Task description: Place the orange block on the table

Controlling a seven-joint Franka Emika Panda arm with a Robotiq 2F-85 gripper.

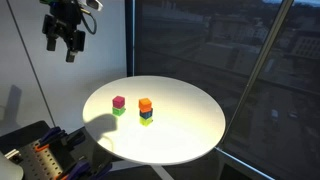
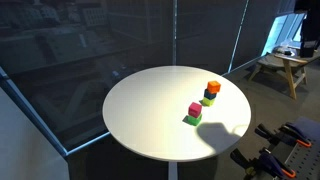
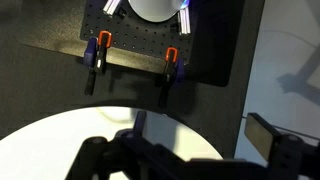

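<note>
Orange block [image 1: 145, 103] sits on top of a small stack near the middle of the table [image 1: 190, 125], not on the white top itself. In both exterior views it rests on a blue cube [image 1: 146, 114], and under that is a yellow-green bottom cube [image 1: 146, 122] that touches the table. Just beside the stack, but apart from it, a magenta cube [image 1: 119, 101] sits on a green cube [image 1: 119, 110].

The gripper [image 1: 61, 52] hangs high above and well off to one side of the table, beyond its rim. Its jaws are spread and hold nothing. The wrist view agrees: dark fingers frame the bottom of the picture with nothing between them. Below them lies a curve of the white top, and further off two orange clamps [image 3: 102, 42] on a dark perforated board [image 3: 210, 60]. No cube shows in that view.

Judged from this, the task has hardly begun. Nothing has been grasped and the block is untouched on its stack. What is left is nearly all of it:
- bring the gripper over the stack
- come down and close on the top block alone, without knocking the blue cube beneath it
- lift it clear
- set it on a bare part of the table and let go

There is plenty of bare top on every side of the two stacks.
</note>
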